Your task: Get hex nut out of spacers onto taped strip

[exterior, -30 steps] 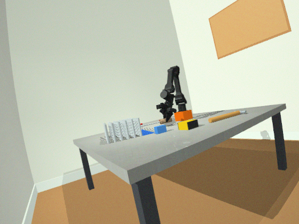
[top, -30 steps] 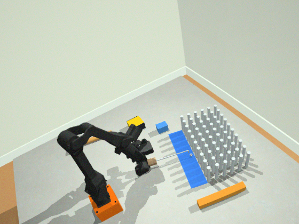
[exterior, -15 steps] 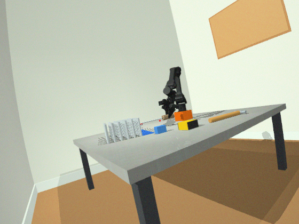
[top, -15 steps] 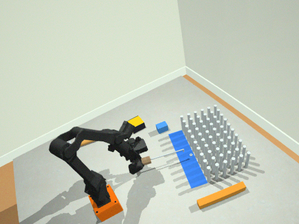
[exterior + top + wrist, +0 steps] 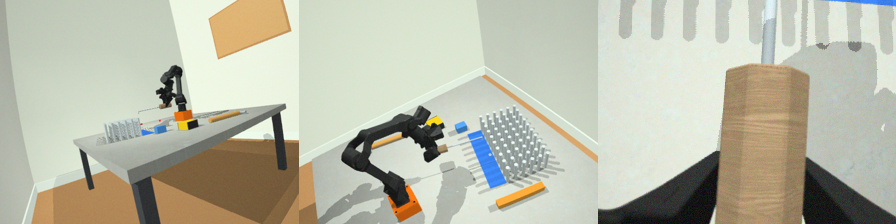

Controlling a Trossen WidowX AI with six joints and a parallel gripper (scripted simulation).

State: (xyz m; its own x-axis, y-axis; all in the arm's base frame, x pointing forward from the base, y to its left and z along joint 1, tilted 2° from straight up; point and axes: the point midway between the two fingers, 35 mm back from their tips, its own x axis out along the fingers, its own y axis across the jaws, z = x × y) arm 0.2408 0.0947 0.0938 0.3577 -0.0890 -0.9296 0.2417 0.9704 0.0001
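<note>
Nut (image 5: 489,154) sits on blue strip (image 5: 486,160), lower right of my end effector (image 5: 438,149) clenched on hook tool (image 5: 442,149), shaft pointing right.

One nut (image 5: 489,154), one blue strip (image 5: 486,160), two blocks, one orange bar (image 5: 520,194), and many spacers (image 5: 512,138).

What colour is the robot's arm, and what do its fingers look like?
The arm is matte black all over, built of chunky, rounded segments. It stands on an orange box base. The gripper is black too, with two flat, wedge-shaped fingers. No cables or markings show.
</note>
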